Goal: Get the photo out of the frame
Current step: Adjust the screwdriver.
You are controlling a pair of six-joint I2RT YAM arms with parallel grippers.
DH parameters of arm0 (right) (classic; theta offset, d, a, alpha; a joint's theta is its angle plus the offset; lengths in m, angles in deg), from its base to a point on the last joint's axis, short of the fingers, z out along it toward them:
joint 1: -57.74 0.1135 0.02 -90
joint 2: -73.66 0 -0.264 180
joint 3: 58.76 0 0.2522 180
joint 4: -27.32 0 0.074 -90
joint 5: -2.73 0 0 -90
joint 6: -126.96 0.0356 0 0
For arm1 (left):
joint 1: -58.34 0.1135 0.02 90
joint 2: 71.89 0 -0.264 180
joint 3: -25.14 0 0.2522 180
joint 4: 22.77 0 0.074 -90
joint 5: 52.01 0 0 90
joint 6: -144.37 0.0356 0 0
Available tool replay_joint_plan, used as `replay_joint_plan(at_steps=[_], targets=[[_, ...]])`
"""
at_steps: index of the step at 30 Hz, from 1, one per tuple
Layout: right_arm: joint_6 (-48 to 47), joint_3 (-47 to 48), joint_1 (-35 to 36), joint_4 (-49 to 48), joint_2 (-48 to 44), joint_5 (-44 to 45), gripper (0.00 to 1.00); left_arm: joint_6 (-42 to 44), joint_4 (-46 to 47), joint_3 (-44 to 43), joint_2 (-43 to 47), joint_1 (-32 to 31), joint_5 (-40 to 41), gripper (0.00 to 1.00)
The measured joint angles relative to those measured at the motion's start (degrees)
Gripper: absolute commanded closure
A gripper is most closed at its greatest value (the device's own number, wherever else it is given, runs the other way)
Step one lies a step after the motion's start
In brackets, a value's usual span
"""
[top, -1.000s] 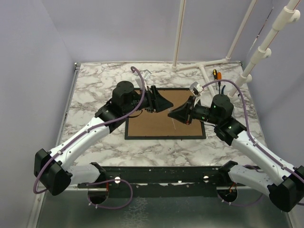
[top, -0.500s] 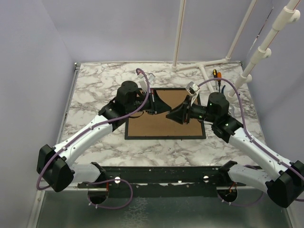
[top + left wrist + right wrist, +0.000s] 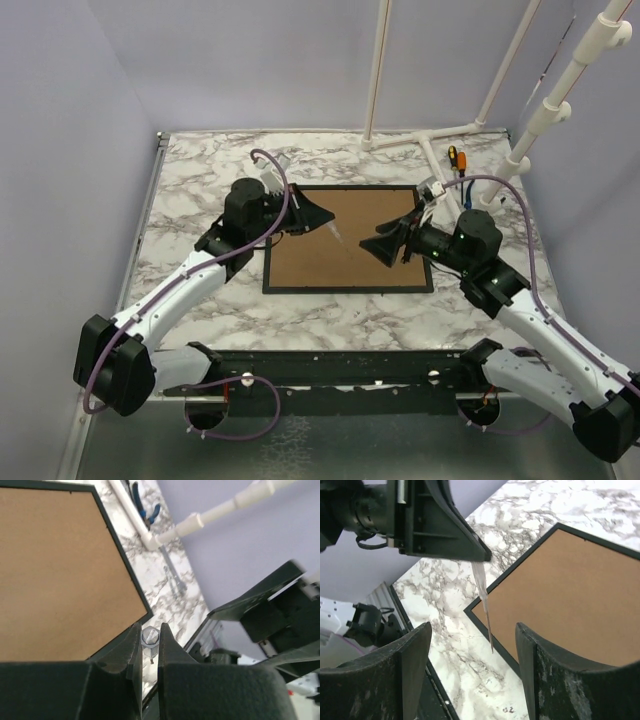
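The frame lies face down on the marble table, its brown back up inside a thin black border. The photo is hidden under that backing. My left gripper hovers over the frame's back-left part, shut on a slim clear-handled tool. The tool's hexagonal end sits between the fingers, and its thin metal tip points down toward the frame's edge. My right gripper hangs over the frame's right half, open and holding nothing, a short way from the tool.
A white pipe stand runs along the back right. Beside it lie an orange-handled screwdriver, blue-handled pliers and a small wrench. A black rail borders the table's near edge.
The left gripper shut on the clear tool and drew back to the left with it. The right gripper opened and let go of the tool.
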Motion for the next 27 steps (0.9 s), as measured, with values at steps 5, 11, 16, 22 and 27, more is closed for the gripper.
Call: replay_joint_plan(at_steps=[5,11,16,22,27], targets=[[9.46,-5.57,0.0,-2.4,-3.63,4.63,0.33,-8.85,13.33,6.82,1.88,5.27,-2.69,1.0],[24.55,-14.45,0.0,-13.0,-5.18,7.48,0.44,-23.71,32.35,13.73,1.07,8.85,-6.12,1.0],[35.78,-14.71,0.0,-21.62,-2.67,8.13,0.38,-29.49,40.63,14.32,1.68,8.85,-6.51,1.0],[30.62,-10.88,0.0,-27.36,-0.57,2.21,0.35,-39.52,42.95,14.03,1.68,9.25,-6.56,1.0],[19.98,-5.68,0.0,-26.62,-1.18,-0.24,0.32,-44.22,37.59,11.87,1.7,9.29,-6.32,1.0]])
